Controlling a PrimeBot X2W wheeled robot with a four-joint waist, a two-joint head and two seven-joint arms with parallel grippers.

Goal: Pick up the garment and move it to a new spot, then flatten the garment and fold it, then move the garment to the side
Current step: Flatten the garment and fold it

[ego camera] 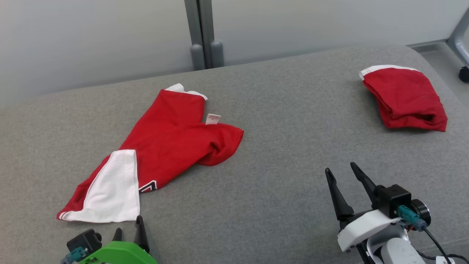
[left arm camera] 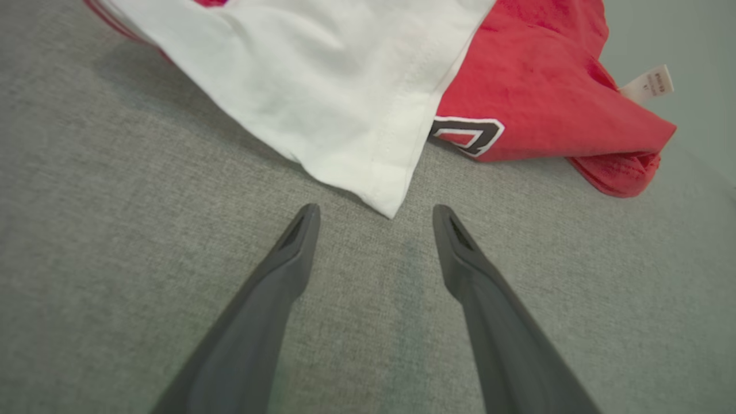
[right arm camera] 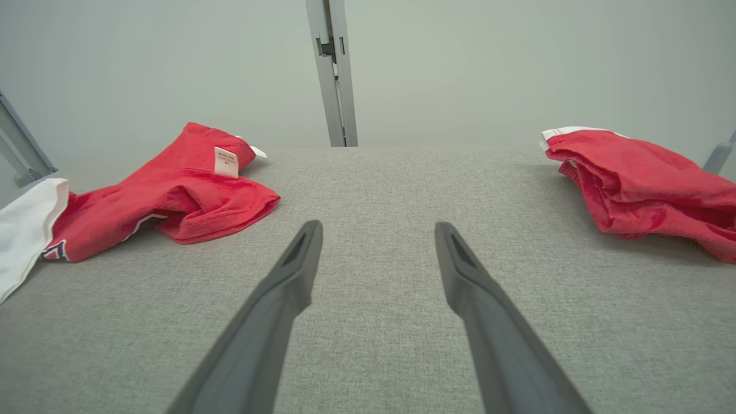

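A red garment [ego camera: 168,143] with a white panel [ego camera: 113,187] lies loosely spread at the left of the grey padded surface [ego camera: 278,146]. It shows close up in the left wrist view [left arm camera: 517,98] and off to the left in the right wrist view [right arm camera: 172,195]. My left gripper [ego camera: 128,224] is open just in front of the white panel's near corner [left arm camera: 391,207], touching nothing. My right gripper [ego camera: 340,168] stands open over bare surface at the lower right, empty [right arm camera: 376,230].
A second red garment [ego camera: 405,97], folded into a bundle, rests at the far right near the surface's edge [right arm camera: 638,184]. A grey post [ego camera: 201,33] rises against the pale wall behind. A chair wheel [ego camera: 464,73] is at the right edge.
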